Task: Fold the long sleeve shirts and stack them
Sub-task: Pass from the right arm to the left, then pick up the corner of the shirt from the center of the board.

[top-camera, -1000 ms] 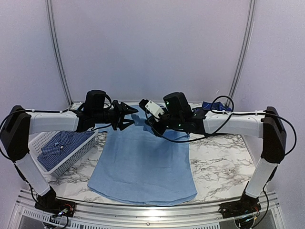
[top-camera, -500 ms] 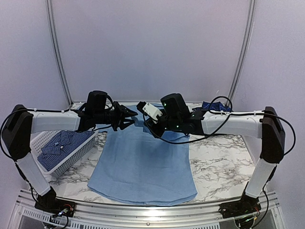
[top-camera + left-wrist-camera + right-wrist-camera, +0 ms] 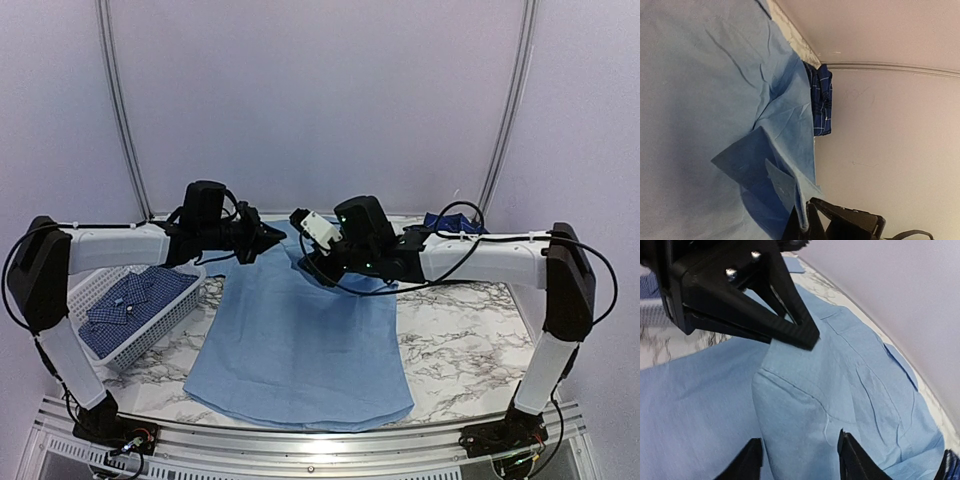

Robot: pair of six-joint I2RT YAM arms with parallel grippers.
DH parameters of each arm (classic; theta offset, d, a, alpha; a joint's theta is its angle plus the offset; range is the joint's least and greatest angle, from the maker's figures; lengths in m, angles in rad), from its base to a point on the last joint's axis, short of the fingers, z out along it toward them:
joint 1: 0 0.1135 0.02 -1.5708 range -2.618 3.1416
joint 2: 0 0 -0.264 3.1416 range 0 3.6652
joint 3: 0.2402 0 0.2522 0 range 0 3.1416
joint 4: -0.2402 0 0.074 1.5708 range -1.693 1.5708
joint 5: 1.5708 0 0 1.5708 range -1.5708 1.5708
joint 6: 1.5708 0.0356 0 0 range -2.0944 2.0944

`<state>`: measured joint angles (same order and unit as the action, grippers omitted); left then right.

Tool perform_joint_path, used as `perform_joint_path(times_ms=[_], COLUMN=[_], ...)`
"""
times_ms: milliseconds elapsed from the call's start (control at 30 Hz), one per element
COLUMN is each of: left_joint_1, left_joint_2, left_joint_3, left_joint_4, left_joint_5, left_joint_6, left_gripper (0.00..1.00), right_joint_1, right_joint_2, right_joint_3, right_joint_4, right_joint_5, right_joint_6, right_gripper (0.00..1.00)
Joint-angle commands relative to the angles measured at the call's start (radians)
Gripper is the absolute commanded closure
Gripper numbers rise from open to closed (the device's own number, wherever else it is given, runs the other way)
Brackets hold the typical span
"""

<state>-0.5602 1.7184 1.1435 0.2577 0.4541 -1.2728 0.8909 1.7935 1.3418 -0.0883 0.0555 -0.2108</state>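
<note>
My left gripper (image 3: 266,240) has just closed on a fold of the light blue shirt (image 3: 300,340) at its collar end. My right gripper (image 3: 800,456) has let go and stands partly open just above the cloth. I judge the hold has passed to the left for the next fold. The shirt lies spread on the table (image 3: 460,350). The check shirt (image 3: 135,300) sits in the basket (image 3: 170,322), the plaid shirt (image 3: 447,221) far right. I cannot see the sleeves, nor how much cloth is pinched.
</note>
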Motion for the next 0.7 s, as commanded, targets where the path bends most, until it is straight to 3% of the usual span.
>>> perform_joint_path(times_ms=[0, 133, 267, 667], left_joint_1=[0.034, 0.041, 0.054, 0.106], left_joint_2=[-0.01, -0.016, -0.025, -0.088], left_joint_3=[0.134, 0.282, 0.369, 0.335], left_joint_4=[-0.072, -0.24, -0.358, -0.438], left_joint_5=[-0.04, -0.144, -0.27, -0.406], left_joint_6=[0.161, 0.365, 0.47, 0.485], left_gripper=[1.0, 1.0, 1.0, 1.0], right_joint_1=[0.004, -0.014, -0.028, -0.025], right_joint_2=[-0.037, -0.086, -0.165, -0.399], right_joint_3=[0.029, 0.014, -0.048, -0.331], right_joint_4=[-0.019, -0.096, -0.17, -0.42], right_joint_5=[0.086, 0.136, 0.171, 0.155], right_joint_6=[0.101, 0.213, 0.359, 0.715], right_gripper=[0.42, 0.36, 0.35, 0.36])
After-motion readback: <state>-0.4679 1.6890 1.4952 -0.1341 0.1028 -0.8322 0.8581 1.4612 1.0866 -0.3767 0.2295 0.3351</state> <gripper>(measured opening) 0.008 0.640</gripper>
